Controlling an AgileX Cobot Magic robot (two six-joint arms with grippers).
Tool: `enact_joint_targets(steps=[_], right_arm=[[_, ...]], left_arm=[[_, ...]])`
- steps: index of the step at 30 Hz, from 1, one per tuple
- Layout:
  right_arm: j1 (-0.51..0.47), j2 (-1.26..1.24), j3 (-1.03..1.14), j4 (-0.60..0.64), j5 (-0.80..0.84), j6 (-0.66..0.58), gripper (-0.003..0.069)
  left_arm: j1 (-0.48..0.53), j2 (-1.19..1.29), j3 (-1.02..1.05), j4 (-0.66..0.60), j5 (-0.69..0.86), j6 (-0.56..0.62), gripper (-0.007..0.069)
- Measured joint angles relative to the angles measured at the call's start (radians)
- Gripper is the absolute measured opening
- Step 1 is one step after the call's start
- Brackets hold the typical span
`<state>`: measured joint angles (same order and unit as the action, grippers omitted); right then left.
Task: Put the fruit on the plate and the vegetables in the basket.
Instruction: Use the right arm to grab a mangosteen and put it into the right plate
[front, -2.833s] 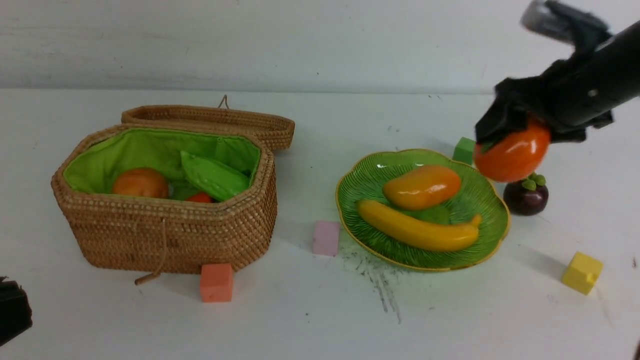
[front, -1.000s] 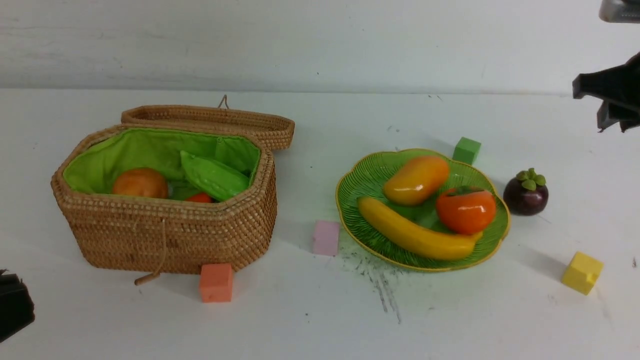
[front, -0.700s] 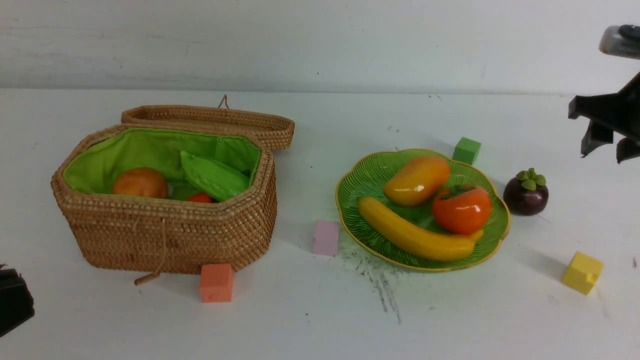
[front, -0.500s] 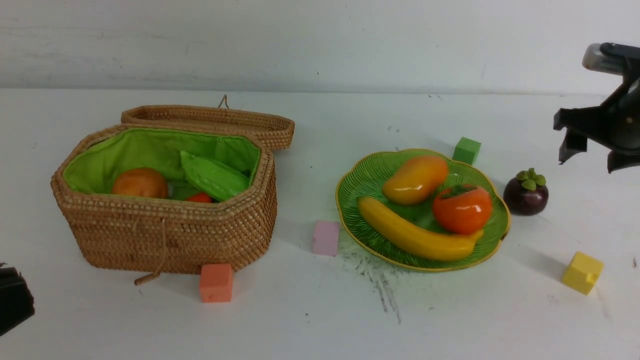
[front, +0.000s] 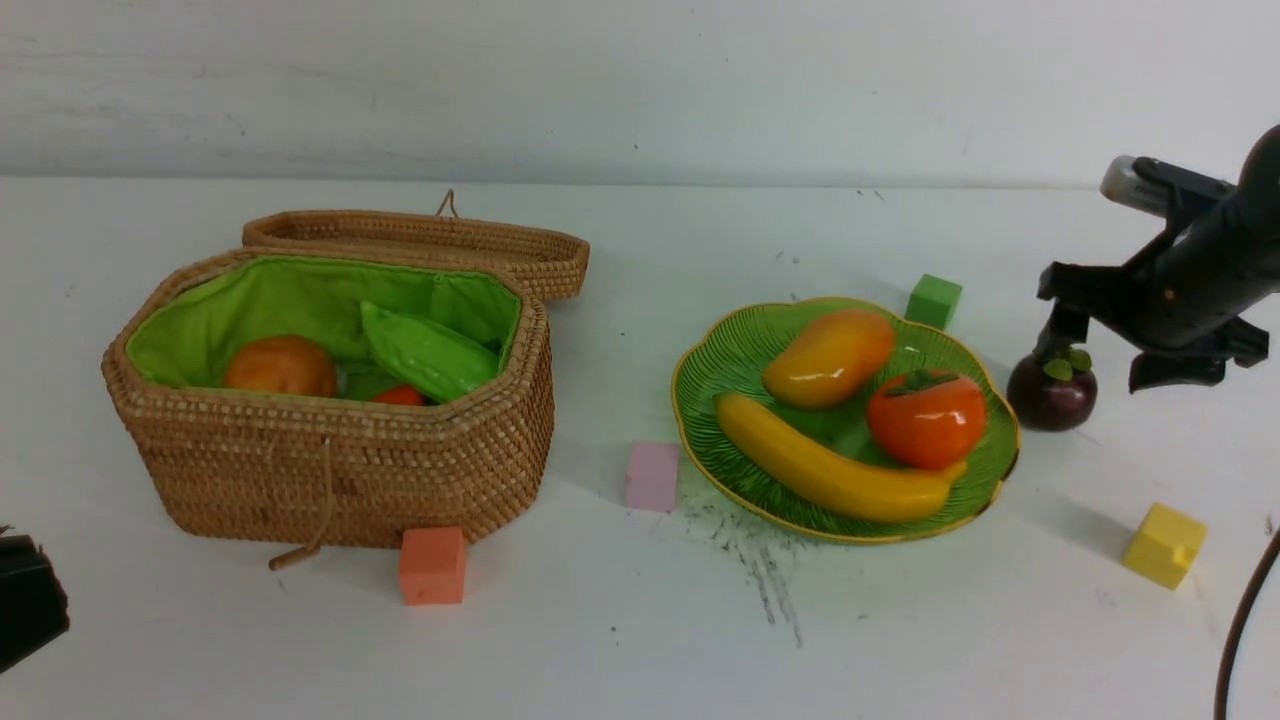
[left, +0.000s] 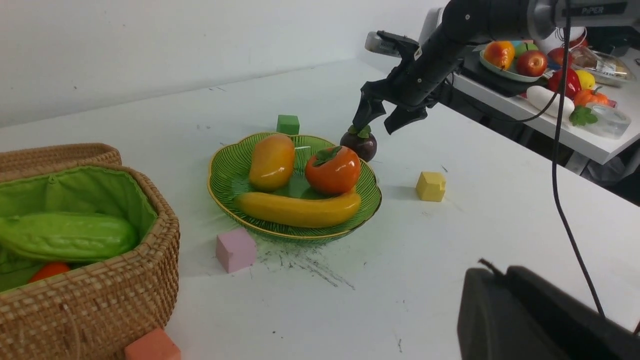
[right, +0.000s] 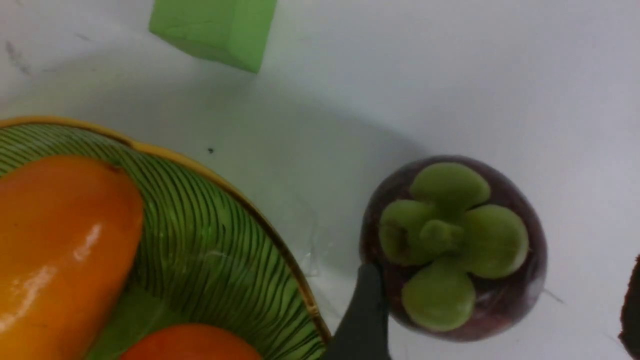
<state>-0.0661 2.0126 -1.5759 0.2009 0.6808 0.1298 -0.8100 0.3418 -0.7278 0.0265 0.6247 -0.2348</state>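
above the mangosteen (front: 1050, 393) the right gripper (front: 1110, 350) hangs, fingers spread wide; left gripper (left: 530, 315) pressed together.

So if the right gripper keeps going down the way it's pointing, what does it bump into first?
Most likely the mangosteen. The right gripper is open, pointing down, with that purple fruit between its fingers on the table.

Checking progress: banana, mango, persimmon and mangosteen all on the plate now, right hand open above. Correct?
Not quite. The mangosteen sits on the table beside the plate, as the front view shows. Banana, mango and persimmon are on it, and the open right hand is above the mangosteen.
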Motion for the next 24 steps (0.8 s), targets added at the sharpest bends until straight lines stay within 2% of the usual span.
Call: enact_joint_targets(steps=[11, 24], right_arm=[[0.0, 0.055, 0.0, 0.016, -0.069, -0.058, 0.0612], [0.0, 0.086, 0.0, 0.018, -0.114, -0.068, 0.0594]], left_arm=[[0.0, 0.0, 0.0, 0.0, 0.0, 0.0, 0.0024], [0.0, 0.0, 0.0, -0.004, 0.002, 0.0, 0.0028]])
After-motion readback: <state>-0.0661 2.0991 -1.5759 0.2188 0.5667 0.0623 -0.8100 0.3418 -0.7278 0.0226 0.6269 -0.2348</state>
